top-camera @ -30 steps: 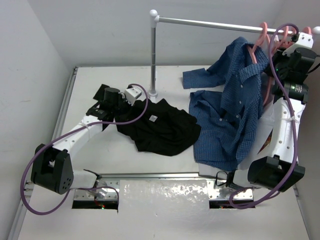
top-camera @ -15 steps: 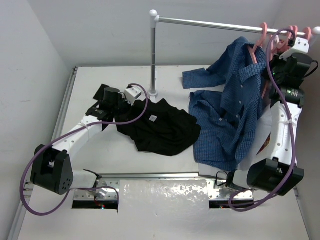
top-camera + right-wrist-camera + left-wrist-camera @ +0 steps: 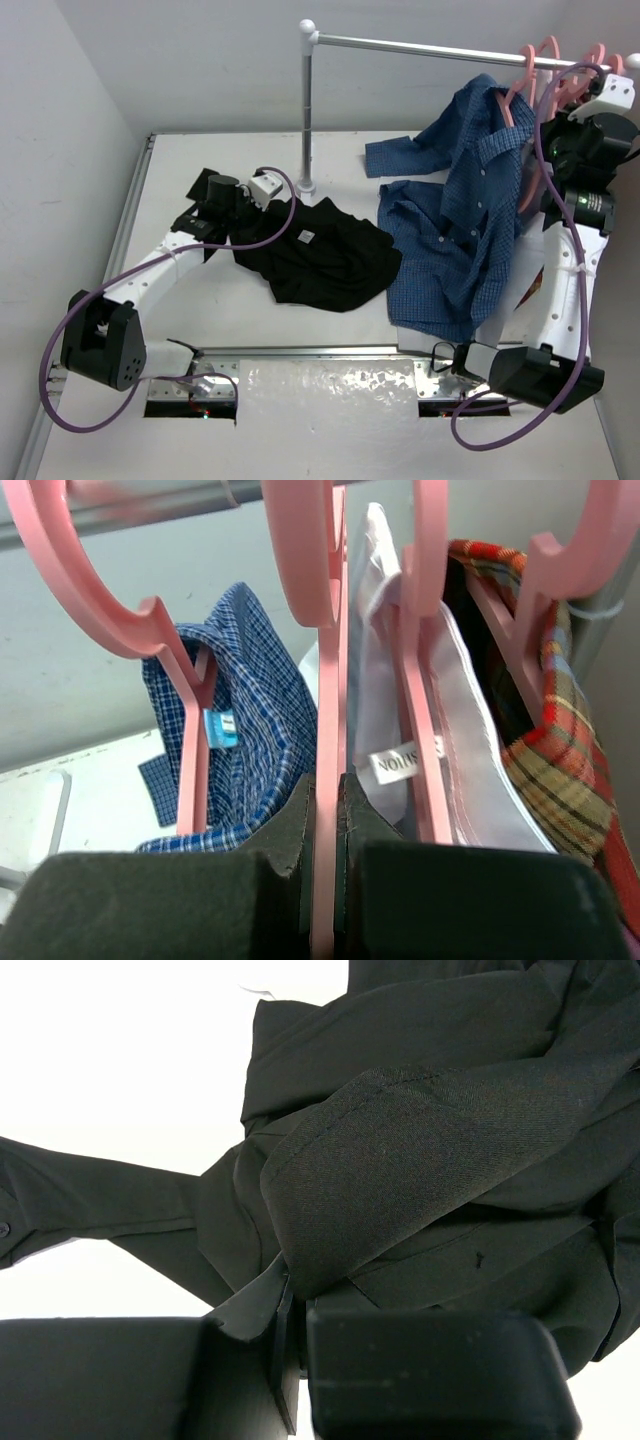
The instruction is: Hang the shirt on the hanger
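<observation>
- Black soft fabric shirt (image 3: 320, 255) lies crumpled on the white table (image 3: 220, 300), left of the blue checked button-up shirt (image 3: 460, 230).
- Left gripper (image 3: 295, 1310) is pinched shut on a fold of it at its left edge.
- Right gripper (image 3: 328, 810) is up at the metal rail (image 3: 420, 42), fingers clamped on the stem of a thin salmon-pink plastic hanger (image 3: 327, 700), second hook along, among identical ones.
- Step, as I read it: fetching the hanger.
- Next calls for lifting the hook clear of the rail without snagging its neighbours, then bringing it down to the shirt's neck.
</observation>
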Controlling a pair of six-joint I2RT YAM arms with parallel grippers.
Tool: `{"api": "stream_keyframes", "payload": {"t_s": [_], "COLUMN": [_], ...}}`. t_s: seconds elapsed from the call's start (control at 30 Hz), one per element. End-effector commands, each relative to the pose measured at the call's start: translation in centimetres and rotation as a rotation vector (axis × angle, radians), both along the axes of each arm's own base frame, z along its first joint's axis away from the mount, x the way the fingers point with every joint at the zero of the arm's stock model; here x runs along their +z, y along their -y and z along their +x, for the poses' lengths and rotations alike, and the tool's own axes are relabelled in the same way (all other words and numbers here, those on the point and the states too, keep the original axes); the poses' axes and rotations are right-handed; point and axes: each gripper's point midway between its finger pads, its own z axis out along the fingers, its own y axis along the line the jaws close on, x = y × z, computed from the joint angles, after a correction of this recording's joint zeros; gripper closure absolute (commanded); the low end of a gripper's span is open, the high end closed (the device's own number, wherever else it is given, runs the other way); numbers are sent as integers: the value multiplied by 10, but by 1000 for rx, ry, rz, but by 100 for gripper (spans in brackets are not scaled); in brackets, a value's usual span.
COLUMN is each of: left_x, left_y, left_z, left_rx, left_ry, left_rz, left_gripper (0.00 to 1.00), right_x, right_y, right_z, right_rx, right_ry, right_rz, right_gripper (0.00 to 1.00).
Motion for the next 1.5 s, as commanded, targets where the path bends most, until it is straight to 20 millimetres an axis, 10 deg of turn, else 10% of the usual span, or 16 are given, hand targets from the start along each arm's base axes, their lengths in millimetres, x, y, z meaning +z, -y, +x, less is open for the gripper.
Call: {"api": "stream_keyframes", "payload": {"t_s": [0.0, 0.43, 0.73, 0.97, 1.3, 1.47], "left_x": [38, 55, 60, 67, 71, 74], "left_y": [7, 8, 5, 6, 9, 8], "left_z": [11, 22, 20, 23, 23, 24], "left_rx": [-16, -5, 3, -11, -27, -19], "left_ry": [114, 130, 136, 162, 163, 170], "left_rz": [-32, -31, -23, -17, -25, -24], "left_gripper": [100, 100, 100, 100, 100, 100], "right_x": [31, 34, 14, -4, 18, 9], "right_y": [-1, -19, -43, -46, -69, -52], "right_z": [-23, -81, -66, -90, -122, -144], "right_rx": [-43, -55, 100, 87, 148, 26], "right_ry": [82, 98, 30, -63, -32, -79], "right_rz": [-51, -81, -23, -41, -64, -107], "right_gripper": [100, 100, 100, 100, 100, 100]}}
